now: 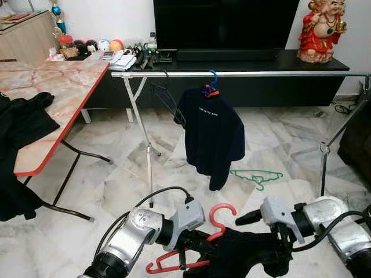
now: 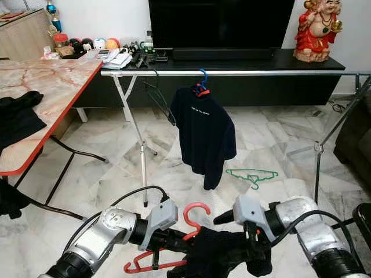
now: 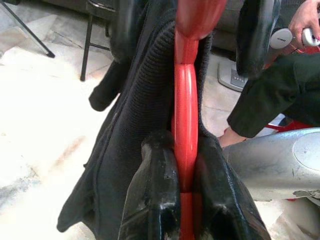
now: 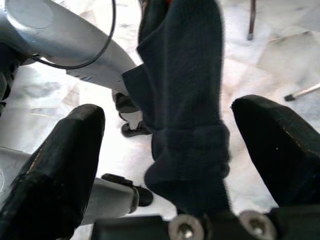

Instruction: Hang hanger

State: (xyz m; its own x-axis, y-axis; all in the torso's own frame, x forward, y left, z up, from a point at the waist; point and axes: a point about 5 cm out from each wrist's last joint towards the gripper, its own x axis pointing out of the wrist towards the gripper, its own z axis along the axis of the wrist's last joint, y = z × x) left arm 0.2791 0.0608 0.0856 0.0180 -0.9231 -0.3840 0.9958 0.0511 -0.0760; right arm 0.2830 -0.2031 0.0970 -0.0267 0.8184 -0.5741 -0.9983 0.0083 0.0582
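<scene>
A red hanger carries a black knit garment low in front of me. My left gripper is shut on the hanger's red neck, with the black knit pressed against its fingers. My right gripper stands open, and a hanging fold of the black garment lies between its wide-apart fingers. Ahead runs a silver clothes rail. A dark navy shirt hangs from it on a blue-hooked hanger, and an empty black hanger hangs to its left.
A green hanger lies on the marble floor under the rail. A marble-top folding table with black clothes stands at left. Behind the rail are a black TV console and a red statue. A person's dark trouser leg shows nearby.
</scene>
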